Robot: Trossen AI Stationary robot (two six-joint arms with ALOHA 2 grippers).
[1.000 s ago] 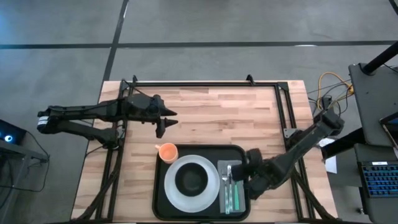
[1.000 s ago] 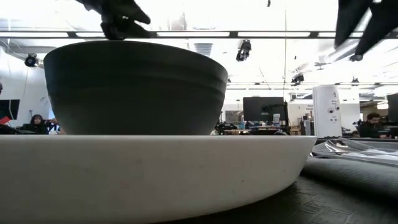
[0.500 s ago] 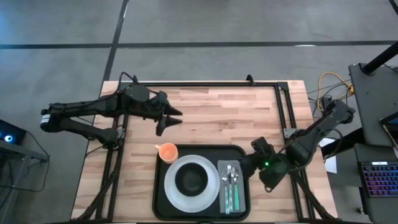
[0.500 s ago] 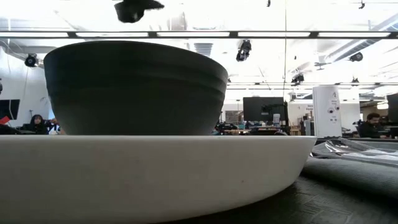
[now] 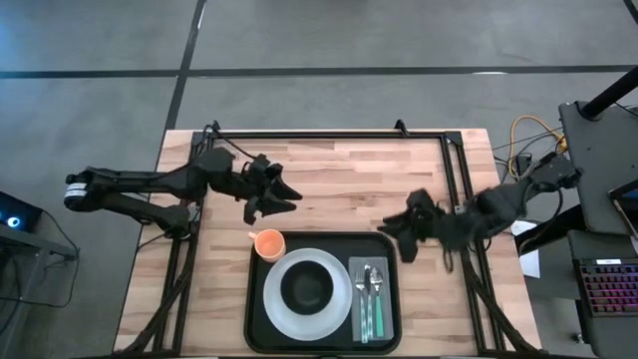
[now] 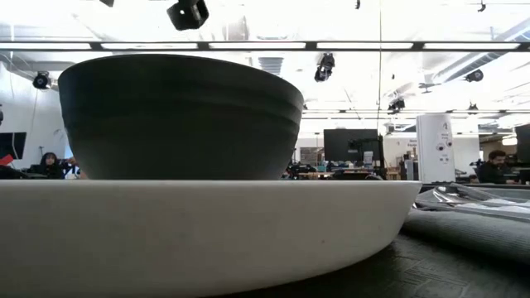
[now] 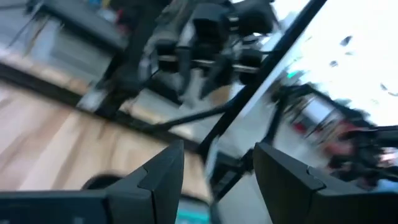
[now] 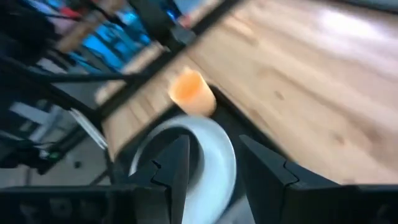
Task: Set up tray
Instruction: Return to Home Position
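Tray (image 5: pixel 257 335) with plate (image 5: pixel 278 305), bowl (image 5: pixel 307 287), napkin (image 5: pixel 388 324), cutlery (image 5: pixel 370 299)

- In the low view the black bowl (image 6: pixel 178 116) and white plate (image 6: pixel 199 232) hide nearly all of the tray (image 5: pixel 254 324) from me.
- Overhead, the cutlery (image 5: pixel 370 297) is clear enough for me to sort: fork, knife and spoon.
- Past my left wrist, everything is an unreadable smear.

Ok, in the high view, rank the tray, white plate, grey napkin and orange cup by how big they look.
1. tray, widest by far
2. white plate
3. grey napkin, narrower than the plate
4. orange cup, smallest
All sit at about table level, so nearness hardly skews this.
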